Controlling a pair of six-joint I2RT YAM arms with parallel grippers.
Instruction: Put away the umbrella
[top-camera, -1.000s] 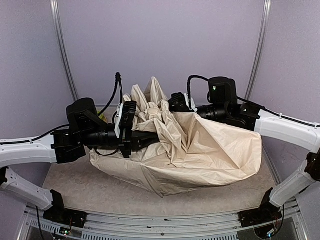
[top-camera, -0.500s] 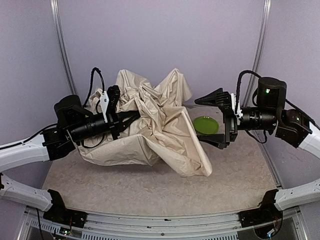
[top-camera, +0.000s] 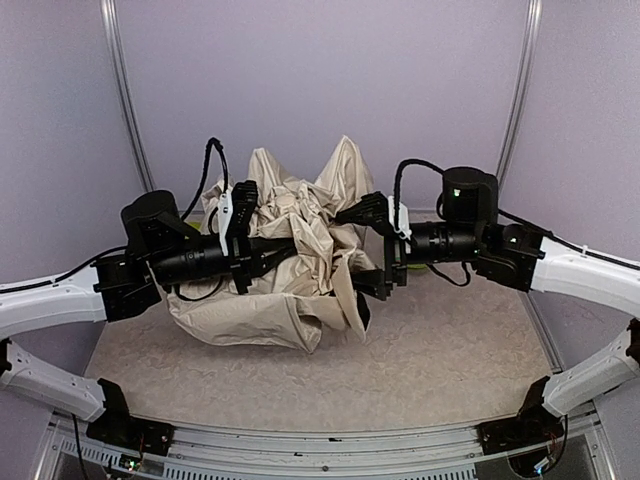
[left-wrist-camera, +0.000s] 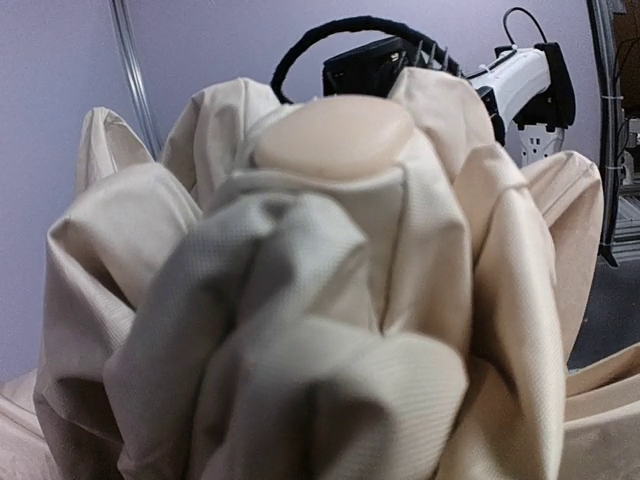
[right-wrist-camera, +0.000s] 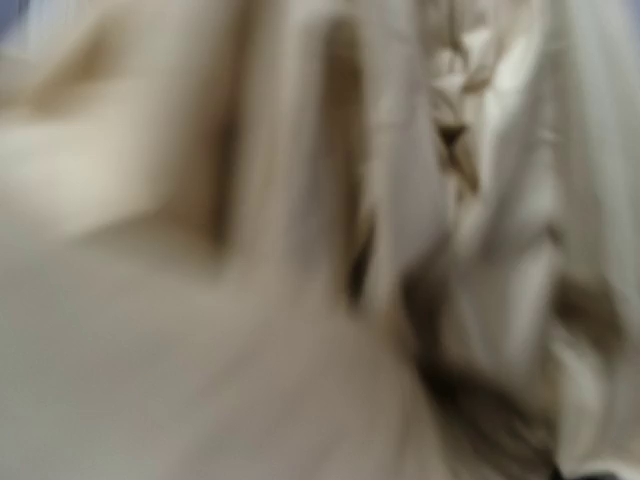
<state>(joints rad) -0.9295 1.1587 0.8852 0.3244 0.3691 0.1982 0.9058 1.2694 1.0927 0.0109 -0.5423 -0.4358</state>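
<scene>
Umbrella: collapsed into a crumpled cream bundle above the middle of the table, between the two arms. The lower folds hang above the table. The upper folds stand up in two peaks toward the back wall. A dark patch of underside shows at the lower right edge of the bundle.

Left tool: reaches in level from the left, and its black tip is buried in the folds at mid-height. It is narrow and clamped on the umbrella. The exact contact spot is hidden by fabric. Left wrist view: bunched cream fabric fills almost the whole frame, and no fingers are visible. A smooth, pale, rounded knob sits at the top of the bunch. Behind it are a black cable loop and part of the white right arm.

Right tool: reaches in level from the right and stands wide. One finger is high and the other low, and they bracket the right flank of the bundle. I cannot tell whether either finger touches the fabric. Nothing is gripped. Right wrist view: blurred cream folds very close to the lens, with no detail readable.

A sliver of something green shows under the right wrist, mostly hidden by the arm.
</scene>
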